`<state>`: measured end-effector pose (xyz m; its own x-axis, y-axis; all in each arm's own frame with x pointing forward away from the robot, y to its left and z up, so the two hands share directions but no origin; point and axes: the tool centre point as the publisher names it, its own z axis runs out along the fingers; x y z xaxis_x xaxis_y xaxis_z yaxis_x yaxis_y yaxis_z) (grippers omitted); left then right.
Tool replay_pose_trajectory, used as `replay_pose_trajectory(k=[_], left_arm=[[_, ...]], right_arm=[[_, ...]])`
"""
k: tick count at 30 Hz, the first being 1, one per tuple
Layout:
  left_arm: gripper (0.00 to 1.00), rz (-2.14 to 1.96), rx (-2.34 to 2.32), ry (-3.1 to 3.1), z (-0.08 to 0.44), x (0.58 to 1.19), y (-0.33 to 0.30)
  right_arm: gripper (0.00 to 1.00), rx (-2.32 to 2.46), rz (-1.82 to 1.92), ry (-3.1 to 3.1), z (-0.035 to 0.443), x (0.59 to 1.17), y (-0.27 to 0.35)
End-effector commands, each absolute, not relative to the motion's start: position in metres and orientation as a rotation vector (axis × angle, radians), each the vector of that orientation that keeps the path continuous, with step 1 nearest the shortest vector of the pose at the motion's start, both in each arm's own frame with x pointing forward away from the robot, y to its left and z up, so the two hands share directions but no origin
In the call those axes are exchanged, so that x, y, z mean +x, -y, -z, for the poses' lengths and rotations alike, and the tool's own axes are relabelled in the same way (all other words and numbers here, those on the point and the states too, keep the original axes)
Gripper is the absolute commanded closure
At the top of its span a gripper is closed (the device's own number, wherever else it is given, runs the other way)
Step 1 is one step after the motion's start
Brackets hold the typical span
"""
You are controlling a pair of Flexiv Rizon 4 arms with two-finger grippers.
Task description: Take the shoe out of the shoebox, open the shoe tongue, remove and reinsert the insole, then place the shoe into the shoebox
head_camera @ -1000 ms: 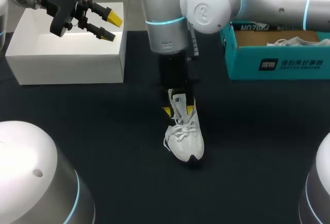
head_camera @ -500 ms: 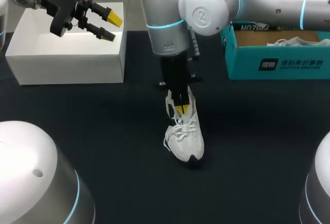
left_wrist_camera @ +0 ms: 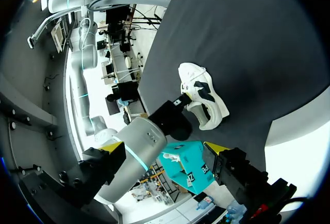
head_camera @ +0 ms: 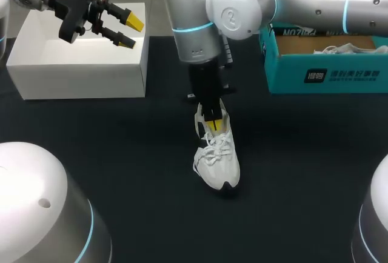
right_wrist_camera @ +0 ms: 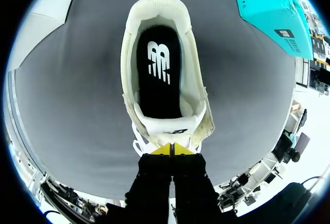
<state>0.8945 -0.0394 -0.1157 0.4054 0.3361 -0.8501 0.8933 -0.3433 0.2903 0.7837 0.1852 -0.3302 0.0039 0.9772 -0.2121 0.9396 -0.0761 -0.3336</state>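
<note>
Shoe: the white shoe (head_camera: 217,160) is stood on its sole on the black table (head_camera: 121,154), near the middle. Its toe is turned toward the robot. It is outside the shoebox and apart from it.
Tongue: the tongue (right_wrist_camera: 170,129) is seen upright at the front of the shoe opening, just ahead of the right gripper's tips. The white laces (head_camera: 213,151) lie below it, toward the toe.
Insole: the black insole (right_wrist_camera: 157,74) is seen lying flat inside the shoe, from the heel up to the tongue.
Right gripper: the right gripper (head_camera: 212,123) is held straight down over the shoe, at the top edge of the tongue. Its two yellow tips are pressed together with no gap seen between them. Whether a piece of tongue or lace is caught between them cannot be told.
Right arm: the right arm (head_camera: 242,8) is brought in from the right side and is bent down over the middle of the table.
Left gripper: the left gripper (head_camera: 131,31) is held in the air above the white box, with its fingers spread and nothing between them.
Shoebox: the teal shoebox (head_camera: 321,72) is placed at the far right of the table, open at the top. Another white shoe (head_camera: 342,49) is partly seen inside it.
White box: a white box (head_camera: 76,72) is placed at the far left of the table, open at the top.
</note>
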Motion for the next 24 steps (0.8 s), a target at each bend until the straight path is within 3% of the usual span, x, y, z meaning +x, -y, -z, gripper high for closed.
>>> replay_pose_trajectory(k=[1,8,24], left_arm=[[0.00,0.894,1.880,-1.055,0.115,0.895,0.039],[0.00,0.894,1.880,-1.055,0.115,0.895,0.039],[0.00,0.894,1.880,-1.055,0.115,0.895,0.039]], right_arm=[[1.00,-2.188,-0.586,2.091,0.313,0.770,-0.186],[1.00,-2.148,-0.404,2.199,0.327,0.769,-0.176],[1.00,-2.131,-0.398,2.294,0.346,0.794,-0.171]])
